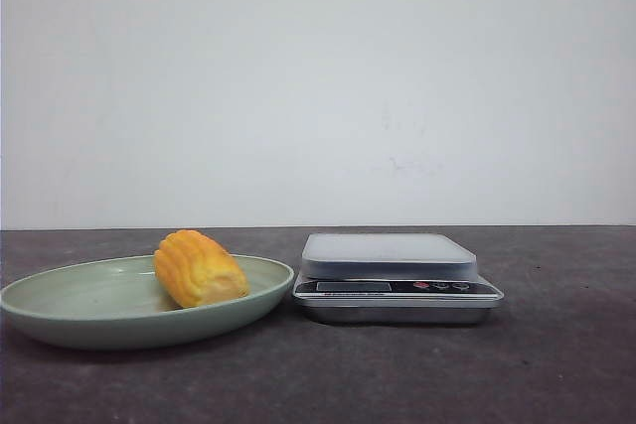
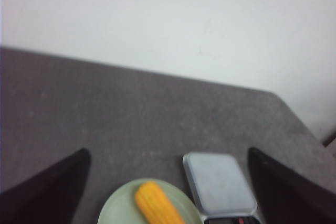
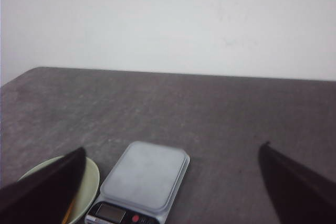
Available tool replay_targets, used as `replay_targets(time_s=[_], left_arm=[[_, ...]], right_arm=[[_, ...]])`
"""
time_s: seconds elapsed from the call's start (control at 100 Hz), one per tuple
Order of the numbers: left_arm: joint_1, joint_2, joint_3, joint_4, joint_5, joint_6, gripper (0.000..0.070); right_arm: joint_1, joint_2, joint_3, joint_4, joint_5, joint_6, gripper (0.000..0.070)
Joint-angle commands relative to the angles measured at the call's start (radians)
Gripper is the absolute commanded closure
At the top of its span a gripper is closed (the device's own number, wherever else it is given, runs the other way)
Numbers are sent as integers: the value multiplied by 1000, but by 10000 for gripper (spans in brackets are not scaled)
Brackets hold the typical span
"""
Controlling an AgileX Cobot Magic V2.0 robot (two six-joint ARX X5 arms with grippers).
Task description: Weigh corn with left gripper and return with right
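The corn [image 1: 199,267], a short yellow-orange cob, lies on the pale green plate [image 1: 60,300] at the table's left; the left wrist view shows the corn [image 2: 157,205] on the plate [image 2: 118,208] as well. Beside the plate on its right stands a small kitchen scale [image 1: 393,275] with an empty grey platform [image 2: 218,182]. My left gripper [image 2: 168,153] hangs open high above the table, with plate and scale between its dark fingers [image 2: 47,187]. My right gripper [image 3: 170,150] is open too, above the scale [image 3: 144,174]. In the front view neither gripper shows.
The dark grey table [image 1: 556,364] runs to a white wall [image 1: 318,76] behind. Its far right corner and edge [image 2: 299,124] show in the left wrist view. In the right wrist view, the plate's rim [image 3: 90,182] peeks out beside the left finger.
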Motion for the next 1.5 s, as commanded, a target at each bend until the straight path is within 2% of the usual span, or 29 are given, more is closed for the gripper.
replay_targets(time_s=[0.0, 0.17, 0.42, 0.45, 0.52, 0.57, 0.74, 1.08, 1.38, 1.49], left_arm=[[-4, 29, 1, 0, 34, -17, 61], [-14, 121, 1, -60, 41, -35, 70], [-92, 317, 1, -51, 24, -48, 78], [-106, 348, 1, -48, 21, -60, 98], [-148, 428, 1, -32, 21, -83, 203], [-179, 482, 1, -10, 18, -95, 239], [-261, 655, 1, 71, 14, -137, 226], [-415, 983, 1, 141, -53, -206, 226], [-462, 1145, 2, 232, -57, -244, 226], [-463, 1154, 2, 235, -75, -243, 227]], right_arm=[[3, 3, 9, 0, -3, 12, 0], [3, 3, 9, 0, -1, 13, 0], [3, 4, 4, -9, 1, 15, 0], [3, 4, 4, -10, 1, 18, 0], [3, 4, 4, -10, 1, 20, 0], [3, 4, 4, -10, 1, 21, 0], [3, 4, 4, -31, 1, 67, 0], [3, 4, 4, -105, 1, 67, 0], [3, 4, 4, -126, 2, 62, 0], [3, 4, 4, -127, 9, 27, 0]])
